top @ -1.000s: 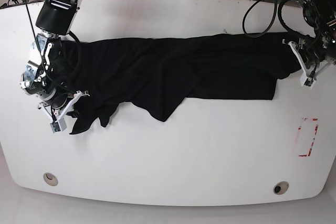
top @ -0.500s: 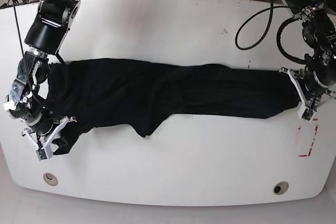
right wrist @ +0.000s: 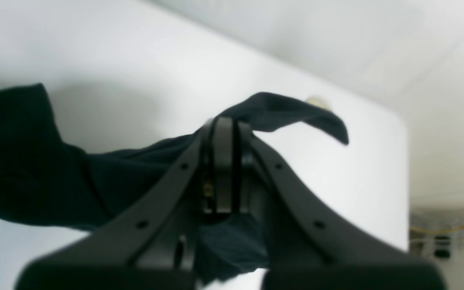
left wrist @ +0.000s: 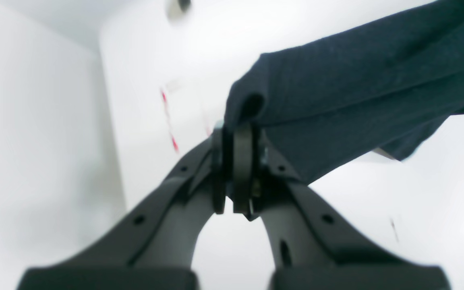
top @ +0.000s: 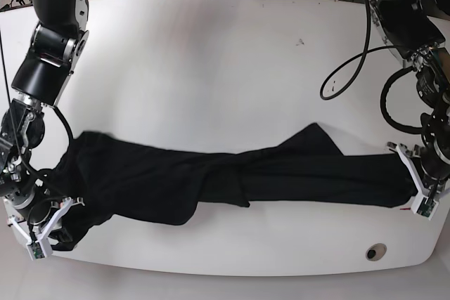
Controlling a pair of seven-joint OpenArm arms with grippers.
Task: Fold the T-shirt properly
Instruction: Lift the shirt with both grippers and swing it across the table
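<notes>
Here, the T-shirt (top: 232,180) is stretched in a long band across the near part of the white table (top: 232,54); 1 end is clamped in the closed left gripper (top: 424,205), the other in the closed right gripper (top: 43,240); the cloth is judged light, soft and limp, so sagging and bunching between the 2 grips are expected; hold is best taken at hems or shoulder corners.

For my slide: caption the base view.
Both grippers, right and left, stretch the black T-shirt across the white table.
</notes>
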